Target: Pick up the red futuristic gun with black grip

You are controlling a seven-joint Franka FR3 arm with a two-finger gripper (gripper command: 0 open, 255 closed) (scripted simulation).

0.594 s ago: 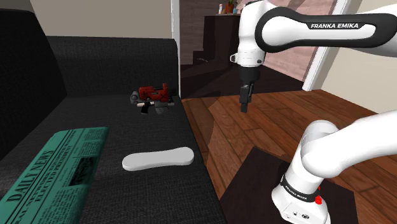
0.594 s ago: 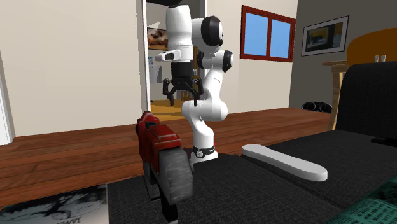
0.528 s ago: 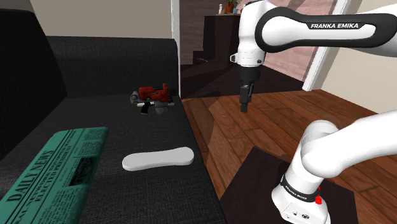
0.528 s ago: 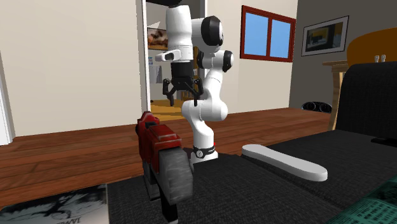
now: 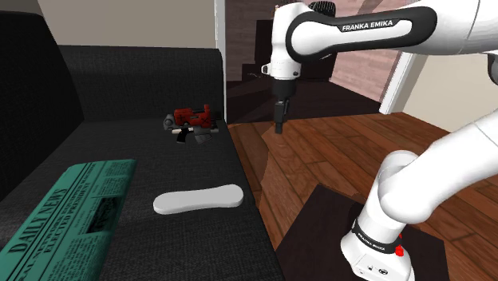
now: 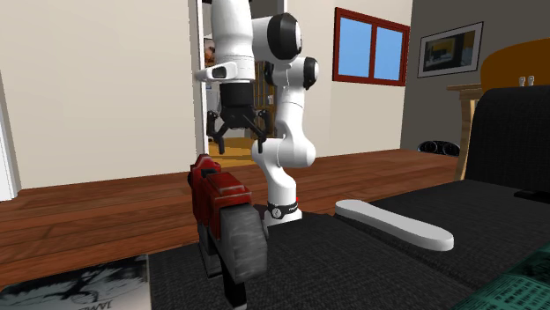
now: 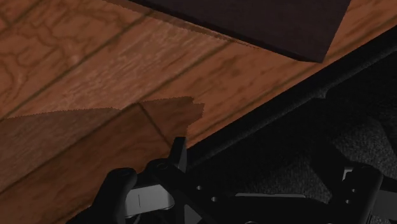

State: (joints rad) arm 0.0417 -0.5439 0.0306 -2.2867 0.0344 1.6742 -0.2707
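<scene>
The red gun with a black grip and grey ends lies on the dark sofa seat, close to its edge by the wooden floor. It stands large in the foreground of the second exterior view. My gripper hangs in the air over the floor, to the shoulder view's right of the gun and higher than it. In the second exterior view the gripper points down with its fingers spread, holding nothing. The wrist view looks down on floorboards and the sofa's dark edge.
A flat white oblong object lies on the seat nearer the camera. A green newspaper lies at the shoulder view's lower left. The sofa back rises behind the gun. My stand sits on the floor beside the sofa.
The arm has swung to the shoulder view's left, carrying the gripper closer to the sofa edge and the gun. The fingers stay spread. The gun has not moved.
</scene>
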